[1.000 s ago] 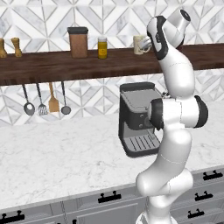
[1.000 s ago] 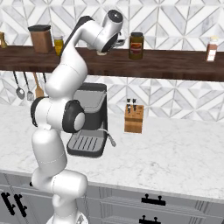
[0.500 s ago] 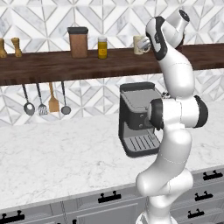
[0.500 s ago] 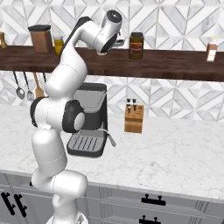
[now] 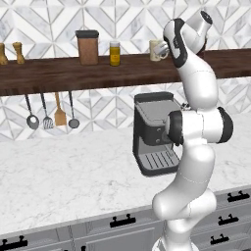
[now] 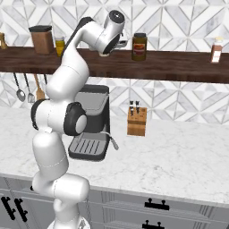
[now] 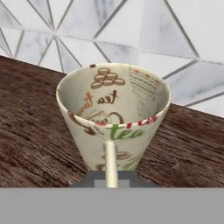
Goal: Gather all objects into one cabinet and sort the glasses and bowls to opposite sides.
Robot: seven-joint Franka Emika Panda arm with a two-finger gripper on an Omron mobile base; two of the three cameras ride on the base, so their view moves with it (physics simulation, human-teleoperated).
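Note:
A cream mug [image 5: 158,50] with printed tea lettering stands on the long wooden shelf [image 5: 59,73], right of a yellow jar. My gripper [image 5: 165,50] is raised to shelf height against the mug's right side. In the hand view the mug [image 7: 113,109] is close and upright on the wood, its thin handle [image 7: 110,162] facing me, and my gripper [image 7: 110,179] is shut on that handle. From the right base view my gripper [image 6: 120,43] sits above the shelf, left of a dark jar. The bowls are out of view.
On the shelf stand a brown canister [image 5: 87,47], a yellow jar [image 5: 114,53], two shakers [image 5: 10,53], a dark jar [image 6: 139,46] and a small bottle [image 6: 216,50]. Utensils [image 5: 51,115] hang below it. A coffee machine [image 5: 154,132] and a knife block [image 6: 136,120] stand on the marble counter.
The jaws have closed on the mug's handle. The arm and the mug have stayed where they were.

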